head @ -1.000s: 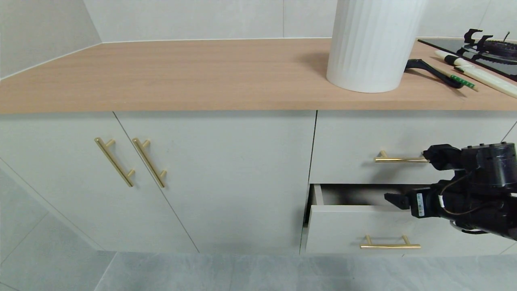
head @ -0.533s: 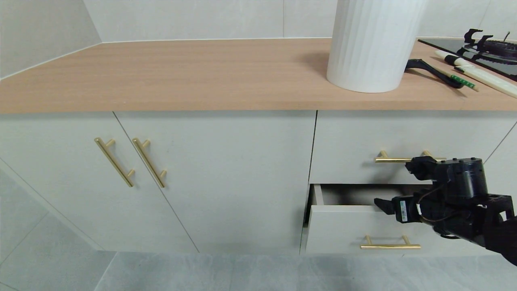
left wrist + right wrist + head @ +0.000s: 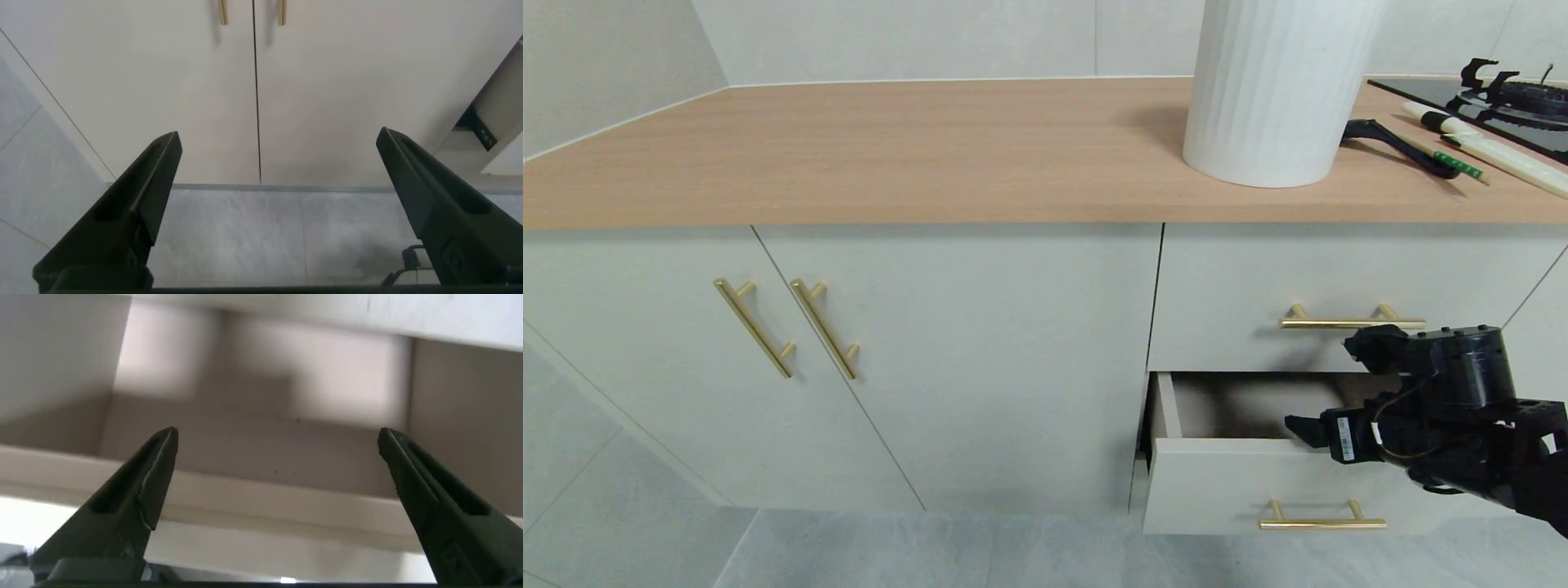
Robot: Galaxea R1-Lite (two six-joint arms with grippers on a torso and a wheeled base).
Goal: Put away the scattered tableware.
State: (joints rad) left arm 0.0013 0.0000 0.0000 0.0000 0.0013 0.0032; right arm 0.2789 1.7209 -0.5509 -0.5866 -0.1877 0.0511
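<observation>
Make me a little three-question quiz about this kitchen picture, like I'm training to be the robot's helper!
1. True or false: the lower drawer is partly pulled out.
2. Which thing stands on the countertop? A) a white ribbed container B) a red kettle C) a blue bowl
3. One word: is the right gripper, in front of the lower drawer's opening, open or shut?

Key: 1 true; 2 A; 3 open.
</observation>
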